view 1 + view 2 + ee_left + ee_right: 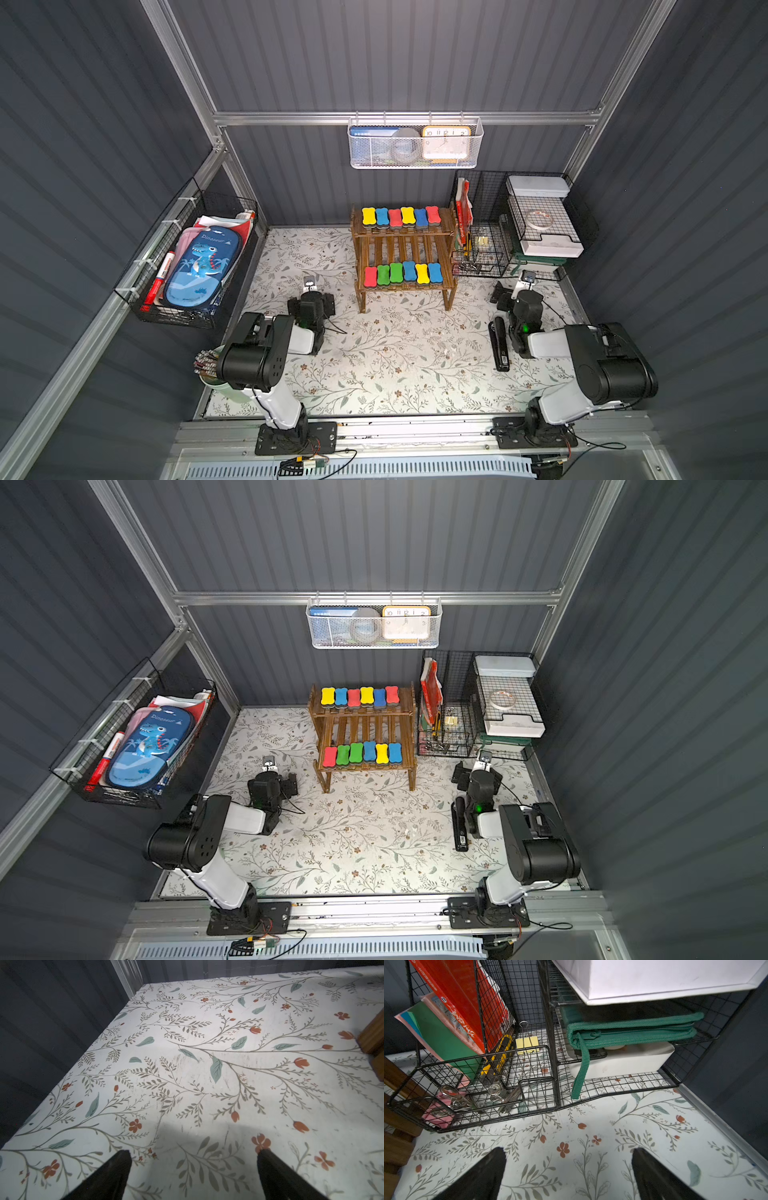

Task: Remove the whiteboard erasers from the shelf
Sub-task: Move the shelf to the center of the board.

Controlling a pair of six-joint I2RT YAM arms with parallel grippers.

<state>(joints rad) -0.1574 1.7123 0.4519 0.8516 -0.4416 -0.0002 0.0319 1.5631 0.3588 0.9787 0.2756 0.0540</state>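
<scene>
Clearly, the blue pencil case [201, 270] reads "Dinosaur".

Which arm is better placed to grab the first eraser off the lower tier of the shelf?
Left, probably. The open left gripper sits nearer the shelf, close to the lower red eraser at that end; the right gripper, also open, faces the wire organiser.

Left arm [286, 409] and right arm [557, 399]: matching pair with white tapered link shells between bulky black joint housings, each mounted on a black base plate [295, 438] with visible screws. Green indicator light [525, 328] on each wrist block; thin black cables [337, 329] trailing from the wrists. Fingers [108, 1178]: matte black, tapering to narrow tips.
</scene>
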